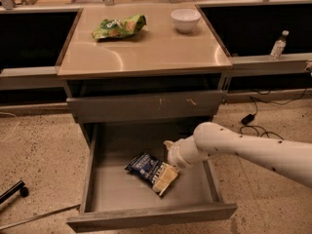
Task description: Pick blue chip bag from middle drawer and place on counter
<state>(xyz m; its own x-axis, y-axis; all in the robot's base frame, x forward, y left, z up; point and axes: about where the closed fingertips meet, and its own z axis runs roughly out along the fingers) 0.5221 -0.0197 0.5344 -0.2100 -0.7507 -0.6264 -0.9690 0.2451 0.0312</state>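
Claw (166, 177) low inside middle drawer (146, 217), just above right end of blue chip bag (145, 165), still coming down. Arm comes in from right, angled down, likely to pass under scratched drawer front (146, 106) above. Claw opening: fully open. Bag lies flat on drawer floor, centre-right, not lifted. Judgement: grasp step, placing not begun. Drawer pulled open, holds 1 item only, the bag. Table (156, 57) above carries 2 things: green chip bag (118, 27) back-left, white bowl (185, 19) back-right. Front half free, likely drop spot.
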